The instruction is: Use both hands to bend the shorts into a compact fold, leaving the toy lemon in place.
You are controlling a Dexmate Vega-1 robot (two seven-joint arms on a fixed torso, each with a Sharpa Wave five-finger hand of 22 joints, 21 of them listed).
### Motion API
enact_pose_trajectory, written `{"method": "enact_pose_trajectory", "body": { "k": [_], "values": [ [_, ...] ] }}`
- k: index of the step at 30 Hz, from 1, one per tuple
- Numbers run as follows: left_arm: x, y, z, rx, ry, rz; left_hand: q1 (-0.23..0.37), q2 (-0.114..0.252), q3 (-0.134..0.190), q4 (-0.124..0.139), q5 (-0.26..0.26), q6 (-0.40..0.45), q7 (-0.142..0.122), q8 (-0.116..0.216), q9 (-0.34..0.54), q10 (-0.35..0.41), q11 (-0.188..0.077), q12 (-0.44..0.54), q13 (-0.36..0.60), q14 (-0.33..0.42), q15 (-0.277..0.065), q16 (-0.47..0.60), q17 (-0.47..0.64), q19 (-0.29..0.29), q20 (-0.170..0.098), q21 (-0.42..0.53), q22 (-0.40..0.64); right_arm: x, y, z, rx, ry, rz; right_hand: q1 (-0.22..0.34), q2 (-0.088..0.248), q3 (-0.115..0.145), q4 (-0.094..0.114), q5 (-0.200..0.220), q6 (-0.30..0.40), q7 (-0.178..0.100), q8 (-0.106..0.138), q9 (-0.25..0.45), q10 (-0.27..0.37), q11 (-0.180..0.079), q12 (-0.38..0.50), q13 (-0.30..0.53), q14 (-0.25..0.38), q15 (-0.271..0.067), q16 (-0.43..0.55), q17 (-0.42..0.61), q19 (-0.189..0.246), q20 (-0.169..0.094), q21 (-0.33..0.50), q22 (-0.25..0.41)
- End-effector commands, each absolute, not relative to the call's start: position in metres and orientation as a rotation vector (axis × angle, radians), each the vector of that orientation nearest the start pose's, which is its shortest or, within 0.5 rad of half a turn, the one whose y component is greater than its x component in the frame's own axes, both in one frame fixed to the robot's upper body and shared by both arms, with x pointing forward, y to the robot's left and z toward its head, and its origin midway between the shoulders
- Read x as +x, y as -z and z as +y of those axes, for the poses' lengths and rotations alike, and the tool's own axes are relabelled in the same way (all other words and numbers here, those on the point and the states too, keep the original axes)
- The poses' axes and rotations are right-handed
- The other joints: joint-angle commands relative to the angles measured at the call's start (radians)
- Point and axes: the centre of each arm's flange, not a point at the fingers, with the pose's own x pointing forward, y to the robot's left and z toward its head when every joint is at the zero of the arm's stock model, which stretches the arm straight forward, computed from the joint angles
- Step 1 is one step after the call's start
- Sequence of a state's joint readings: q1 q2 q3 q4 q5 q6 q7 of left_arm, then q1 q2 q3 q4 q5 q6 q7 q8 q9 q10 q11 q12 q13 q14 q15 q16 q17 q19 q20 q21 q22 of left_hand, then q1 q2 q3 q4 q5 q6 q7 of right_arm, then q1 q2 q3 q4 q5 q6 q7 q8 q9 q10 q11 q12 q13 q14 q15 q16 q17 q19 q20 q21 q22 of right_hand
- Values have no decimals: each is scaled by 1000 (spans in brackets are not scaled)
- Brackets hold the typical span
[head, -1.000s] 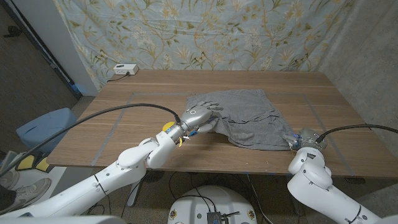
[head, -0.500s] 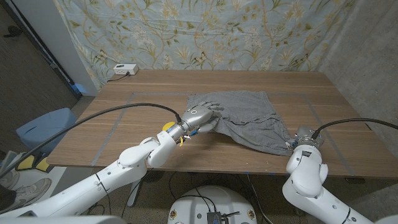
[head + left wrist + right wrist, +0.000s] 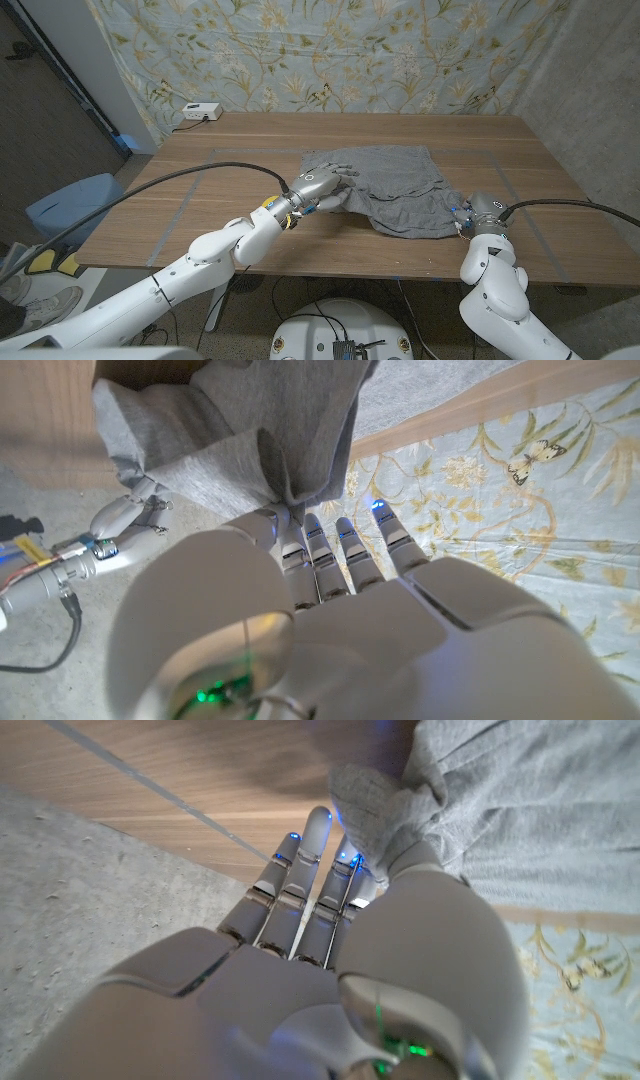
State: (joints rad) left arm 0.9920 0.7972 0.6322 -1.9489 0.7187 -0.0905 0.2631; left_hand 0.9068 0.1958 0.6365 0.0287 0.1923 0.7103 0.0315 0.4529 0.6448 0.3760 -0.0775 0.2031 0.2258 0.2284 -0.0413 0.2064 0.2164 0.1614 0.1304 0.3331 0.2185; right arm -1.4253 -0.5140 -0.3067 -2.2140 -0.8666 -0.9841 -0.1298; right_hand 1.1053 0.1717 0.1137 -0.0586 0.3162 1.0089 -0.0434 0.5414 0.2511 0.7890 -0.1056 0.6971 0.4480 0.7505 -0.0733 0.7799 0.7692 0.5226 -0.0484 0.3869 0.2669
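Note:
The grey shorts lie rumpled on the wooden table, right of the middle. My left hand holds their left edge up above the table and pinches a bunch of the cloth between thumb and fingers. My right hand grips the near right corner of the shorts, the fabric gathered at its fingers. The yellow toy lemon sits by my left wrist, mostly hidden by the arm. My right hand also shows past the cloth in the left wrist view.
A white box with a cable stands at the table's back left corner. A flowered cloth hangs behind the table. A blue bin stands on the floor to the left. Tape lines mark the tabletop.
My right hand has drawn the near right corner of the shorts a little away from the front edge and toward the middle. The left hand has stayed on the left edge.

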Motion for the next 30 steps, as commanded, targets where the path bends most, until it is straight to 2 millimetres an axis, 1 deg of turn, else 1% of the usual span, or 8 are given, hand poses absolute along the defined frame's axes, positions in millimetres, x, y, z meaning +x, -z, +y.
{"method": "enact_pose_trajectory", "body": {
  "k": [1,5,11,16,20,25,29,30],
  "values": [
    [506,34,149,1189,202,-1045,11,5,6,-6,-2,39,47,213,18,-4,-3,-1,4,-6,-2,-4,5,-10,-4,1,3,461,80,-309,-824,895,-404,-3,4,3,6,3,0,-8,10,63,-6,-5,-1,7,2,-142,-1,9,-10,-16,6,6],
    [505,29,160,1134,189,-1034,16,2,17,-12,-2,38,59,227,31,-7,-3,-1,5,-8,-2,-5,3,-16,-6,1,4,464,71,-311,-728,927,-457,-4,9,4,10,5,-8,-10,14,72,-10,-3,-1,12,1,-141,2,17,-18,-11,8,10],
    [504,24,173,1102,135,-1031,17,2,25,-12,-4,32,61,237,42,-7,-1,0,5,-10,-2,-6,3,-20,-3,2,5,474,56,-313,-580,904,-520,-13,15,5,22,7,-24,-12,23,89,-18,-8,-1,21,-5,-141,5,30,-25,-8,14,18],
    [507,20,183,1059,111,-1017,14,1,30,-9,-6,25,62,247,53,-10,0,0,6,-12,0,-5,3,-22,0,3,5,486,41,-313,-470,809,-542,-13,17,8,27,9,-34,-13,36,107,-27,-5,-2,31,-9,-142,13,47,-30,0,22,25],
    [514,15,195,986,116,-981,11,1,34,-6,-8,19,61,256,63,-13,3,0,6,-15,1,-5,4,-26,1,4,6,495,27,-312,-402,704,-552,-14,20,10,32,11,-40,-8,49,123,-29,3,0,40,-16,-136,18,53,-39,11,25,28],
    [525,11,207,891,175,-922,7,2,39,-1,-11,7,64,269,78,-21,12,-2,7,-25,12,-6,6,-32,1,5,7,504,12,-311,-338,587,-539,-20,26,14,42,13,-46,2,63,141,-32,20,2,52,-27,-131,23,52,-43,27,31,31],
    [537,11,213,810,255,-860,6,3,41,0,-12,-2,70,279,89,-30,16,-4,8,-34,17,-7,8,-38,3,5,8,512,2,-310,-292,506,-519,-25,32,20,51,15,-52,13,73,154,-30,24,4,57,-36,-127,25,51,-59,38,30,33],
    [540,11,214,787,274,-847,6,4,42,0,-12,-4,70,281,92,-34,21,-5,8,-35,18,-6,8,-40,4,5,8,514,-1,-310,-283,486,-515,-26,33,23,54,16,-51,16,77,159,-32,32,5,60,-42,-124,25,51,-61,41,32,34]
  ]
}}
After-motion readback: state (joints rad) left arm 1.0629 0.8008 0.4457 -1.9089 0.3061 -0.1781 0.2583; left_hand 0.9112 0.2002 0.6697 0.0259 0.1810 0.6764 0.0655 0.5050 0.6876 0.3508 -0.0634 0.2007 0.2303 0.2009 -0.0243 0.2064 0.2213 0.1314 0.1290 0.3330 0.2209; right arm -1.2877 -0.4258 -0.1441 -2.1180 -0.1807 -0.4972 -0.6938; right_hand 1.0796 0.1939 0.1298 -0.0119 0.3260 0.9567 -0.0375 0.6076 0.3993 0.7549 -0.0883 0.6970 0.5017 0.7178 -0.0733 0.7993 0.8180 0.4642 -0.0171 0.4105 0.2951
